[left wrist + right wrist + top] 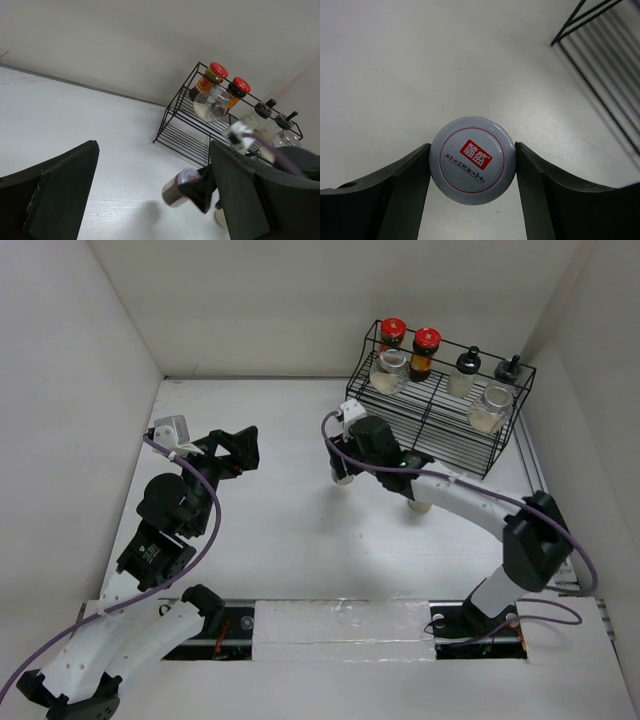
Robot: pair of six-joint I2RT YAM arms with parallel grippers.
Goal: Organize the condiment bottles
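A brown-filled jar with a white printed lid [472, 160] is held above the table left of the rack. My right gripper [472, 167] is shut on it, one finger against each side of the lid; the same jar [176, 192] shows in the left wrist view. In the black wire rack [440, 425] stand two dark bottles with red lids [392, 332] [426, 340], two black-capped shakers [466, 365] [508, 370] and two clear jars [388, 370] [490, 408]. Another pale jar [420, 505] sits partly hidden under the right arm. My left gripper [245, 448] hangs open and holds nothing, well to the left.
White walls close in the table on the left, back and right. The rack [185, 135] fills the back right corner, and its front edge [600, 55] lies just right of the held jar. The arm bases and a rail run along the near edge.
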